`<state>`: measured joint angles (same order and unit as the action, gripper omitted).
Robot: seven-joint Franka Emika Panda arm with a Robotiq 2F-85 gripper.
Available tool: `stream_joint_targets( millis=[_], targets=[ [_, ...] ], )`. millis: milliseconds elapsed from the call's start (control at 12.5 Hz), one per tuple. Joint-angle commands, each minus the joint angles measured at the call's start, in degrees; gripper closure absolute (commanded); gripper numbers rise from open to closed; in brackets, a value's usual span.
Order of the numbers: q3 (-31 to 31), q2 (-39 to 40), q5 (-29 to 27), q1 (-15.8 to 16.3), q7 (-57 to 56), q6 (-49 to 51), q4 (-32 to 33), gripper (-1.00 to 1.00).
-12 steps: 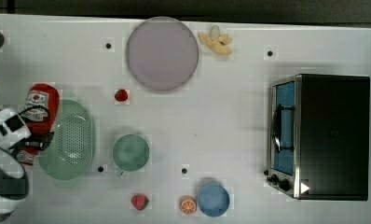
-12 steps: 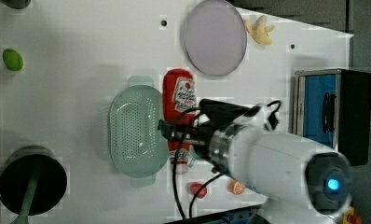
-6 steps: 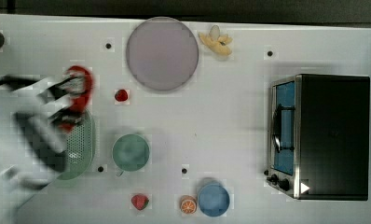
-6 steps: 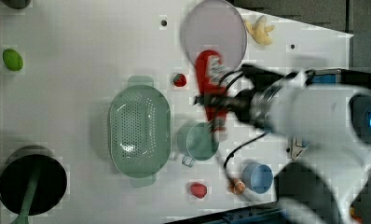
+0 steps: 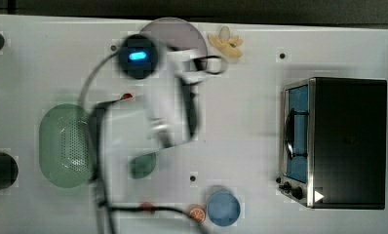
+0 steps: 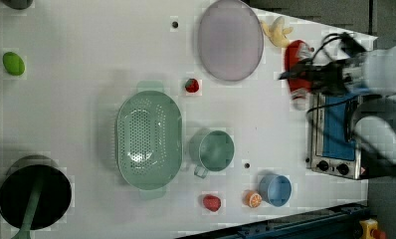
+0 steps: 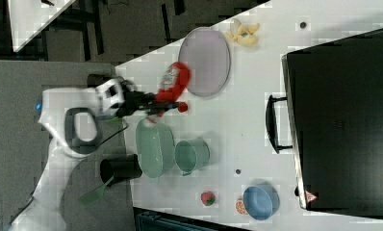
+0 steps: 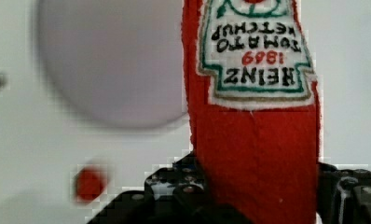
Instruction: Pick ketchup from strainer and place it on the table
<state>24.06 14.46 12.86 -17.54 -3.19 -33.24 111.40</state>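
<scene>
red plush ketchup (image 8: 253, 140) is clamped in the hand (image 8: 256, 196), jaws partly closed on its middle, label end pointing away from the wrist. it is carried in the air, well clear of the strainer (image 6: 148, 139), which sits with nothing in it on the table (image 6: 86, 45). in the right view the ketchup (image 7: 172, 84) is seen beside the lilac plate (image 7: 204, 60), with a strawberry (image 7: 182, 107) just below it.

risks, as judged:
- soft body is held near its middle only; it could pivot or slip out during a fast swing.
- release above the lilac plate or the strawberry would count as a bad placement; bare table is needed.
- a drop from height could let it roll or bounce toward the green cup (image 6: 212, 149).

hard to make out:
- arm is heavily smeared in the top view, so hand position cannot be read there.
- height above the table can be judged only roughly.
- fingers are mostly covered by the bottle in the wrist view; the cap end is cut off.
- in the left view the ketchup (image 6: 296, 62) seems to sit near the toaster oven (image 6: 335, 134), which disagrees with the right view; true spot is uncertain.
</scene>
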Motion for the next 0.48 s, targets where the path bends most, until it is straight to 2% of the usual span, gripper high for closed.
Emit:
stream_joint_targets(
  millis=[80,240,480],
  targets=[
    [-0.85,-2.19,-0.08,-1.40,-12.87,-0.66,0.57,-0.21],
    [-2.22,-3.06,-0.11,-2.79,-16.28,-3.46,3.90,-0.21],
    [-2.99,-3.97,-0.11,-4.26,-16.45,-13.06,12.03,-0.21]
  ],
)
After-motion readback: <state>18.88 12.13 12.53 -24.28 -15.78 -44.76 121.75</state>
